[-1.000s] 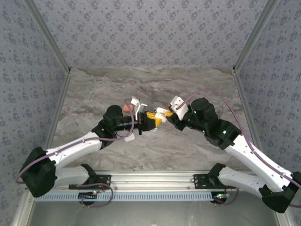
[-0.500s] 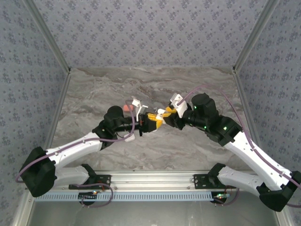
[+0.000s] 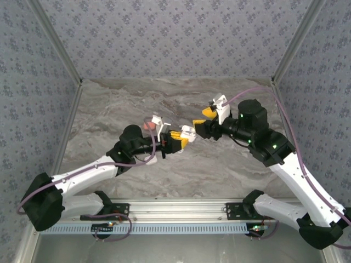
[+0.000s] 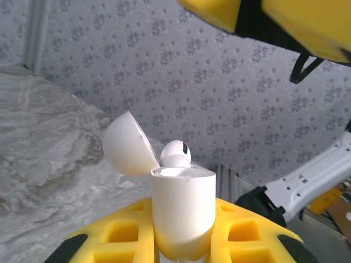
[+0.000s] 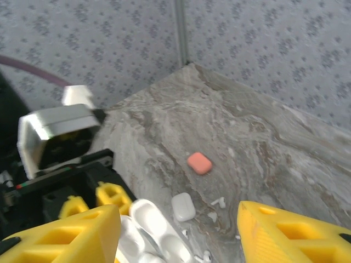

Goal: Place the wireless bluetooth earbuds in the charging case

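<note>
the left gripper point(image 3: 178, 138) was clamped tight on the lower body of the white charging case point(image 4: 182, 211), holding it upright with its lid point(image 4: 129, 143) swung back toward 10 o'clock in the left wrist view. one white earbud point(image 4: 175, 153) sat at the case's mouth, its rounded head standing above the rim, so it looked perched rather than fully seated (the well itself was hidden behind the rim).

the right gripper point(image 3: 203, 117) hung just off the case at about 2 o'clock in the top view, its yellow fingers spread partway with nothing between them.

the step in hand looked like finishing this insertion. to do it well, the left arm should keep the case level and steady. the right gripper could come back over the mouth from 12 o'clock and nudge the bud's head straight down with one fingertip, not from the side, since a sideways push could tip the bud out or knock the lid shut on it.

beyond the arms, loose earbuds point(image 5: 219, 203) lay on the marble table point(image 3: 109, 104). they were near a small white case point(image 5: 183, 206) and a pink case point(image 5: 199, 163), which sat at 12 o'clock from the white one in the right wrist view. these buds were tiny and would roll, so a low, centred pinch across the stem would suit the next pick.
</note>
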`<state>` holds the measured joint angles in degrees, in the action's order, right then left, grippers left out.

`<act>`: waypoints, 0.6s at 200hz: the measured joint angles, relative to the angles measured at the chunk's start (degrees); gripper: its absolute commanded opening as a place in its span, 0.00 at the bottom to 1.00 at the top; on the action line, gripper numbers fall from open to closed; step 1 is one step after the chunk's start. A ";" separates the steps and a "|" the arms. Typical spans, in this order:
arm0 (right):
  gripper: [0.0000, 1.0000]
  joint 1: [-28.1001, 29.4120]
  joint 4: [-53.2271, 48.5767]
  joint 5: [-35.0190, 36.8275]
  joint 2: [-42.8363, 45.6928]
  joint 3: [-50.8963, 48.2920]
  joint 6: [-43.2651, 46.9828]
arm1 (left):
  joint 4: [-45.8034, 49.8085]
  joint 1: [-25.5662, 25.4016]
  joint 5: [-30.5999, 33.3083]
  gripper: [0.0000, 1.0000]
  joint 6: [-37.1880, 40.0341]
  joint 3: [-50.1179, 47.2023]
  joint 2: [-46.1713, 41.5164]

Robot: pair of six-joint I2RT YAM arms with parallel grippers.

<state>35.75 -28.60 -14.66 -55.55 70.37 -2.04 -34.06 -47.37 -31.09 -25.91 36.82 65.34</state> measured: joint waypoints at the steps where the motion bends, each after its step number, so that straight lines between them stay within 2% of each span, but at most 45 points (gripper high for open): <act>1: 0.61 -0.15 0.00 0.20 0.00 -0.04 -0.24 | 0.00 0.00 0.13 0.00 0.04 -0.07 -0.07; 59: 0.59 -3.26 0.04 5.18 -1.90 -9.14 -10.69 | 7.61 0.00 10.27 0.00 5.14 -3.21 -10.03; 120: 0.53 -3.26 1.75 8.68 -16.57 -15.72 -19.82 | 15.93 0.00 16.33 0.00 7.74 -6.97 -19.91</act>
<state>32.49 -26.85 -5.98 -72.12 54.65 -21.87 -18.13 -47.37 -14.76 -18.17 29.85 45.43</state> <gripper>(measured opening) 0.540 0.187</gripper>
